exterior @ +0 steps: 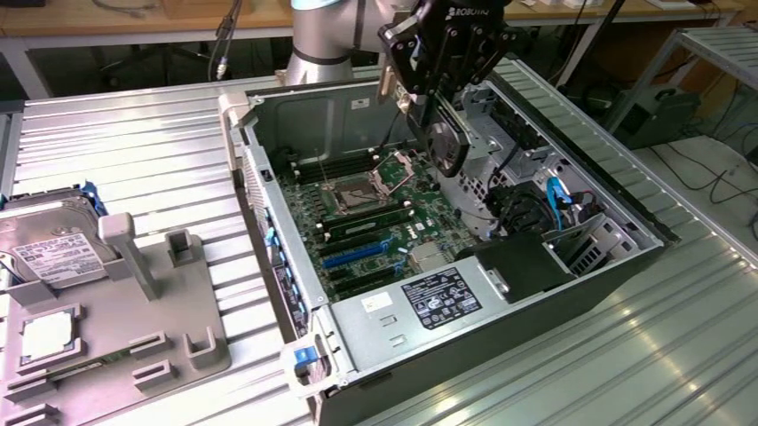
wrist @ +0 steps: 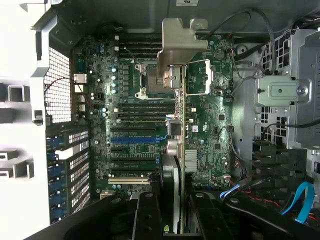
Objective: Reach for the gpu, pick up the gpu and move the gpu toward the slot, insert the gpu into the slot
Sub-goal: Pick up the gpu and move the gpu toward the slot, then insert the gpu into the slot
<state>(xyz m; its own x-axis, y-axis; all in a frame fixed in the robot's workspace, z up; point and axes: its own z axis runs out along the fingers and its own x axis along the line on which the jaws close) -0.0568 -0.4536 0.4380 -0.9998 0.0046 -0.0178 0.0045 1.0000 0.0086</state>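
The gripper (exterior: 441,93) is clamped on the gpu (exterior: 448,146), its jaws drawn in narrow against the two faces of the card. The green board hangs on edge beneath them, with the black fan cooler turned toward the exterior view's left. In the wrist view the gripper (wrist: 177,220) looks down along the gpu (wrist: 181,60), whose silver end bracket sits over the processor-socket area of the motherboard (wrist: 210,130).

The reach and the pick-up look finished: the card is lifted clear and touches nothing in the computer case (exterior: 616,266). The carry appears to be under way and the insertion not yet made. The slot (exterior: 355,256), blue and empty, lies on the motherboard between the black memory sockets and the power-supply end of the case, close to the perforated rear wall. The card hangs well apart from it, nearer the drive-cage side. In the wrist view the slot (wrist: 135,139) runs crosswise to the card's edge, so the two do not seem lined up.

The arm rises from beyond the case's far edge, wrist bent over, gripper pointing straight down into the open interior.
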